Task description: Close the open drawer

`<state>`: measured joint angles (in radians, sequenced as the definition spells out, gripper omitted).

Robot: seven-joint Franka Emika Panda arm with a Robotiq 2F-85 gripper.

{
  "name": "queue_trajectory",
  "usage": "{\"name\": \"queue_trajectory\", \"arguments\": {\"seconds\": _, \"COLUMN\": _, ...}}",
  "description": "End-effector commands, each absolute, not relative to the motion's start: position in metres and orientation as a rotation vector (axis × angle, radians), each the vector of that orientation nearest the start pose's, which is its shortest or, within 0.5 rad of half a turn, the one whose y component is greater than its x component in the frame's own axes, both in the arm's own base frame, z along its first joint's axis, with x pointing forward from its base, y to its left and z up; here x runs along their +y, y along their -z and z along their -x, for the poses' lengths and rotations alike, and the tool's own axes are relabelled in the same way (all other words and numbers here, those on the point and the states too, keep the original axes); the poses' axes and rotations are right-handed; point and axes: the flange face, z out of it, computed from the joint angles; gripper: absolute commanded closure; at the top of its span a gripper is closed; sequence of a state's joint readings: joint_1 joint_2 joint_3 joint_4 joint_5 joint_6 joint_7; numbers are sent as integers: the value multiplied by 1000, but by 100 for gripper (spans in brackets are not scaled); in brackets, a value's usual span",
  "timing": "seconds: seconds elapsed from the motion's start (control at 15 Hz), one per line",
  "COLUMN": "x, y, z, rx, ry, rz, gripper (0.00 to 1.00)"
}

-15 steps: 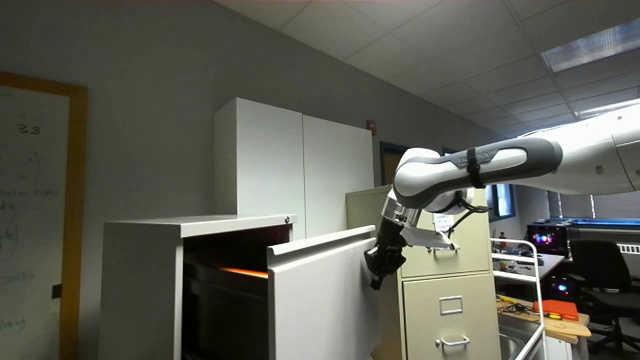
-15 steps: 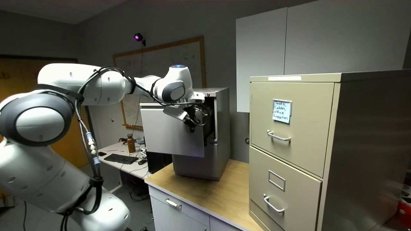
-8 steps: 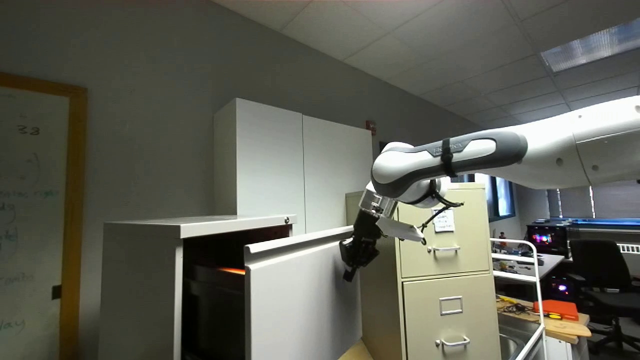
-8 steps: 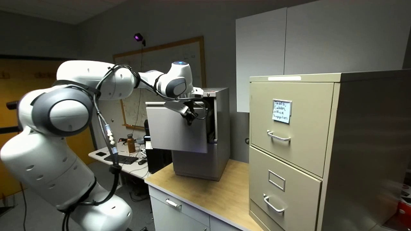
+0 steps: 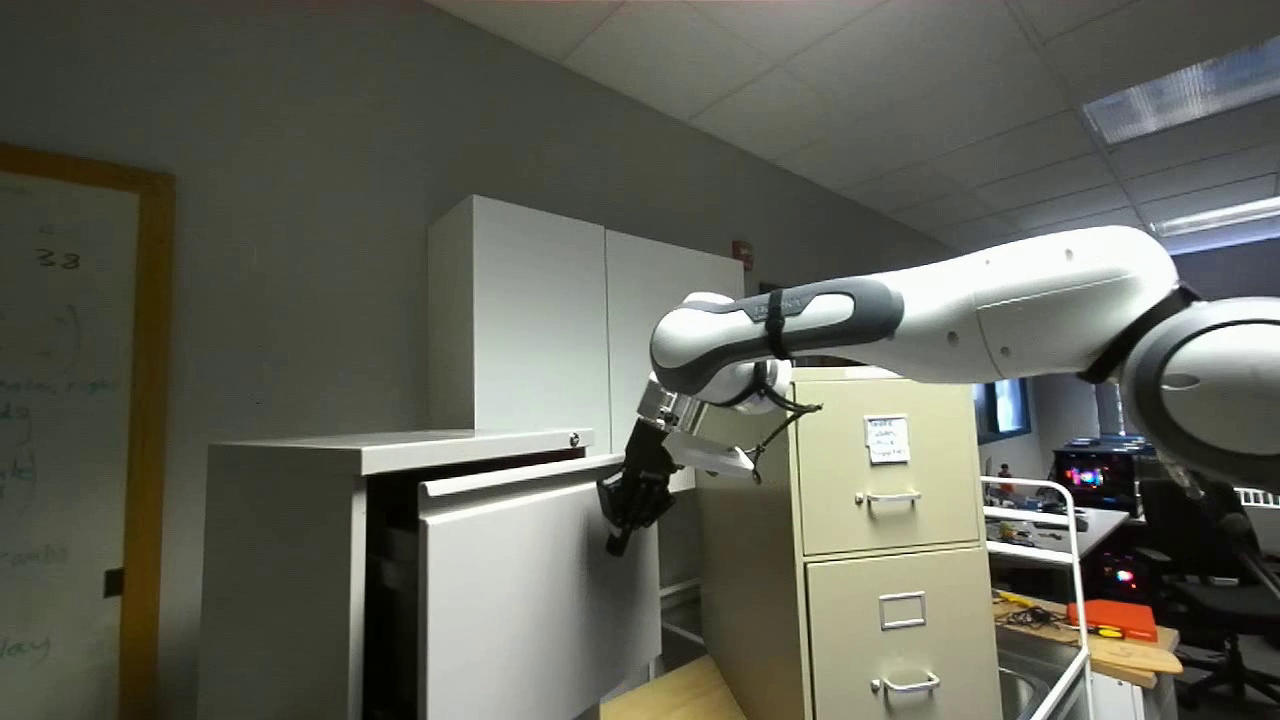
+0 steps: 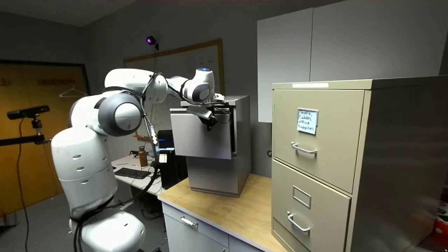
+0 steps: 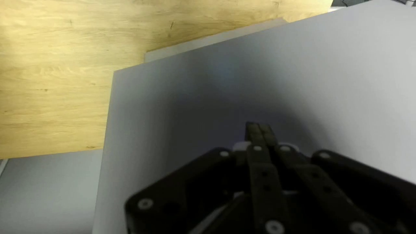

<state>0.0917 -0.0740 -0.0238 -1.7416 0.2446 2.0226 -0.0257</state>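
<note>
The white drawer (image 5: 520, 600) stands partly pulled out of the white cabinet (image 5: 280, 560), with a dark gap between its front and the cabinet frame. In an exterior view, the drawer (image 6: 196, 140) sits above the cabinet's lower front. My gripper (image 5: 617, 545) is shut and empty, its fingers pointing down against the drawer's flat front, near the edge toward the beige cabinet. It also shows in an exterior view (image 6: 209, 128). In the wrist view, the fingertips (image 7: 260, 127) are together over the shaded grey drawer front (image 7: 139, 113). Exact contact is hard to see.
A beige filing cabinet (image 5: 890, 620) with handled drawers stands beside the white cabinet, also seen in an exterior view (image 6: 325, 122). A white two-door cupboard (image 5: 540, 310) hangs behind. The wooden counter (image 6: 210, 206) lies below. A desk with a keyboard (image 6: 132, 173) is farther back.
The drawer has slid inward toward the cabinet, and the gap has narrowed. My arm and shut gripper have moved along with it, staying at its front.
</note>
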Motion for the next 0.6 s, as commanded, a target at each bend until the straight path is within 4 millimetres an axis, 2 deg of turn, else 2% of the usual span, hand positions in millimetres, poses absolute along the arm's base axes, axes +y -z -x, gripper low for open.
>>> {"name": "queue_trajectory", "arguments": {"seconds": 0.0, "x": 70, "y": -642, "z": -617, "rx": -84, "ry": 492, "rz": 2818, "gripper": 100}}
{"name": "queue_trajectory", "arguments": {"seconds": 0.27, "x": 77, "y": -648, "z": -650, "rx": -101, "ry": 485, "rz": 2822, "gripper": 100}}
{"name": "queue_trajectory", "arguments": {"seconds": 0.53, "x": 88, "y": -649, "z": -674, "rx": -131, "ry": 460, "rz": 2836, "gripper": 100}}
